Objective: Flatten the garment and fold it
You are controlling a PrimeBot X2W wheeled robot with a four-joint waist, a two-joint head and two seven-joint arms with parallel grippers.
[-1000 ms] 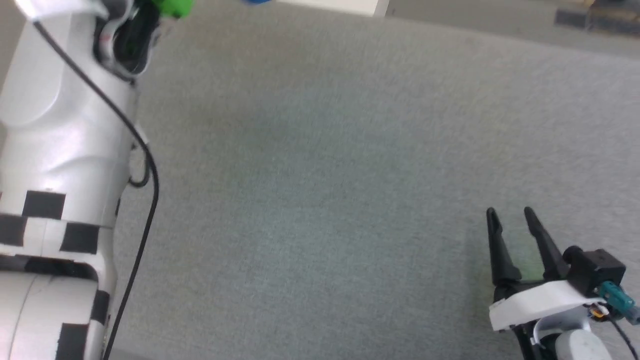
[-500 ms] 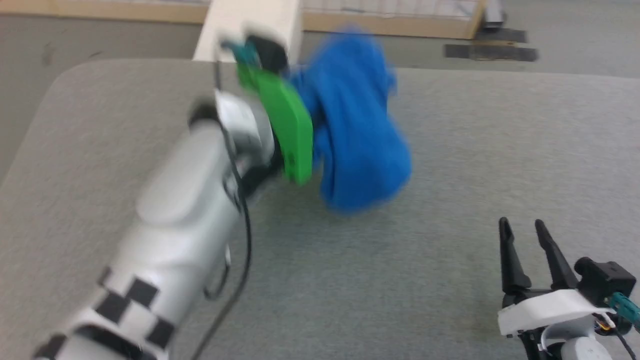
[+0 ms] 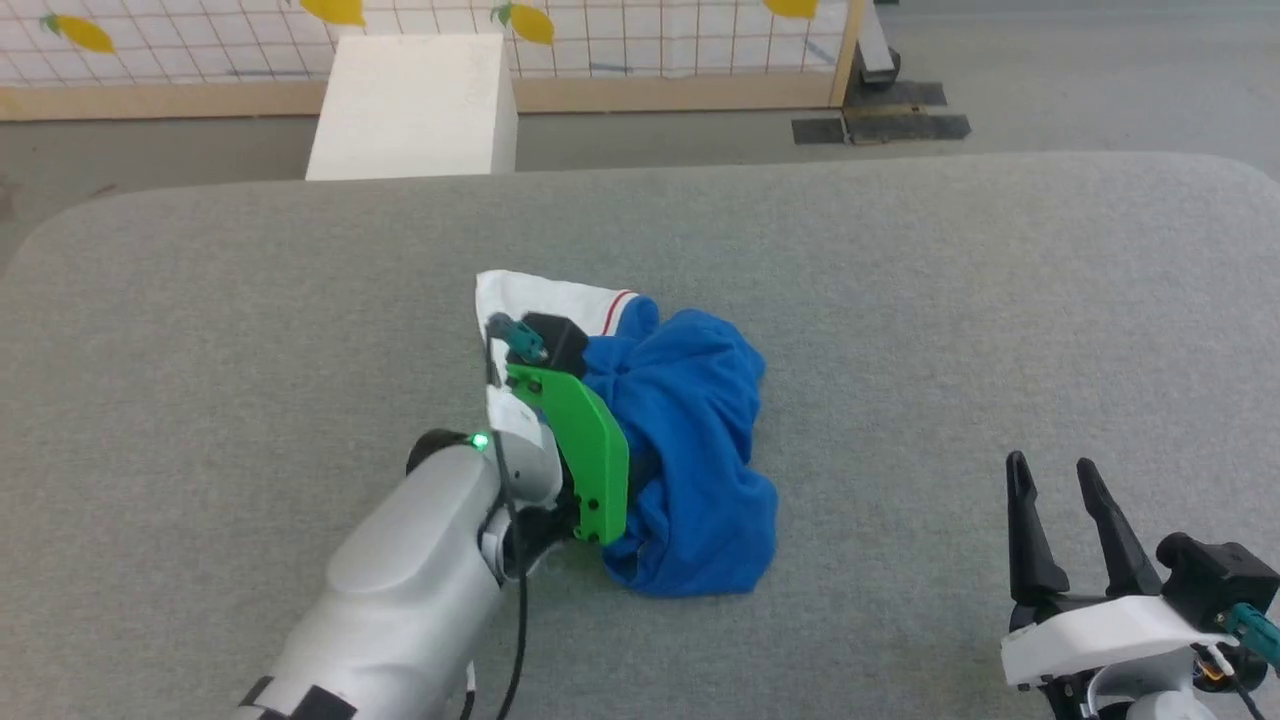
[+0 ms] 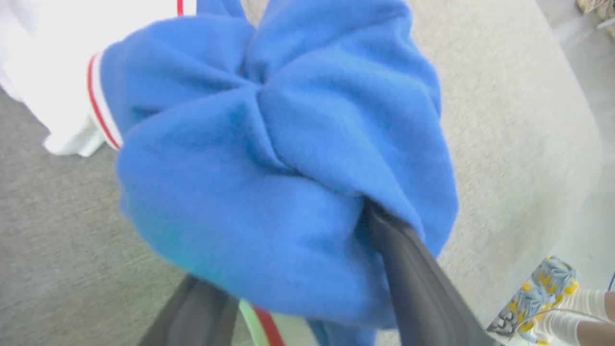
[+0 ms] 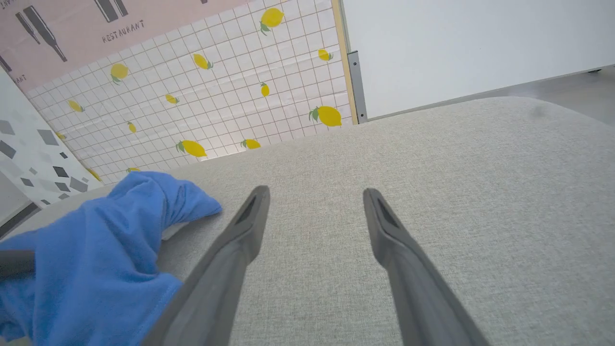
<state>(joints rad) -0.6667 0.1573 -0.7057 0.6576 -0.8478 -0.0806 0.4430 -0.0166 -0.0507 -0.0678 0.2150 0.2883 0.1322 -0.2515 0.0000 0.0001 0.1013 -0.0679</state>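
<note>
The garment (image 3: pixel 700 450), a bright blue T-shirt with a white sleeve (image 3: pixel 545 295) and red stripe trim, lies crumpled in a heap mid-table. My left gripper, with its green wrist plate (image 3: pixel 585 455), presses into the heap's left side. In the left wrist view its dark fingers (image 4: pixel 413 278) stand wide apart, and blue fabric (image 4: pixel 269 158) bunches over and between them, hiding the tips. My right gripper (image 3: pixel 1052 490) rests open and empty near the front right of the table; in its own view the right gripper (image 5: pixel 314 202) is clear of the cloth (image 5: pixel 96 259) to its left.
The grey fabric-covered table (image 3: pixel 1000 300) has rounded far corners. Beyond its far edge stand a white box (image 3: pixel 410 105) and a lemon-print tiled wall (image 5: pixel 192 96). A person's foot in a patterned shoe (image 4: pixel 543 298) shows beside the table.
The head camera has swung, so the whole picture shifted. My left arm has brought the blue garment down onto the table and its fingers have spread apart. The right gripper stays open.
</note>
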